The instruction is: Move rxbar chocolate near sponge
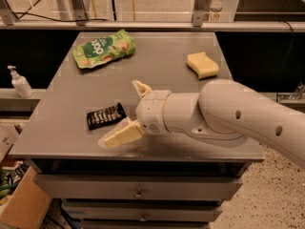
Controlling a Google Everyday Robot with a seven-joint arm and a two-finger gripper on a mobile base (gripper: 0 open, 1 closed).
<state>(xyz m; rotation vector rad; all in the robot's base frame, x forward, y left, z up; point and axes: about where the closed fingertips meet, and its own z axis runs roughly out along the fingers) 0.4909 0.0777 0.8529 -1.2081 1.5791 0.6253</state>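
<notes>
The rxbar chocolate [105,116], a small black wrapper with white lettering, lies flat near the table's front left. My gripper [120,113] is open just to its right, on the end of the white arm reaching in from the right. One cream finger [141,88] stands behind the bar's right end and the other finger [119,135] in front of it, so the jaws stand either side of that end without closing on it. The sponge [202,64], a pale yellow block with wavy sides, rests at the back right of the table, well apart from the bar.
A green snack pouch [104,48] lies at the back left of the grey table [62,104]. A white pump bottle [19,82] stands on a ledge left of the table. Drawers sit below the front edge, and a cardboard box [24,204] is on the floor at lower left.
</notes>
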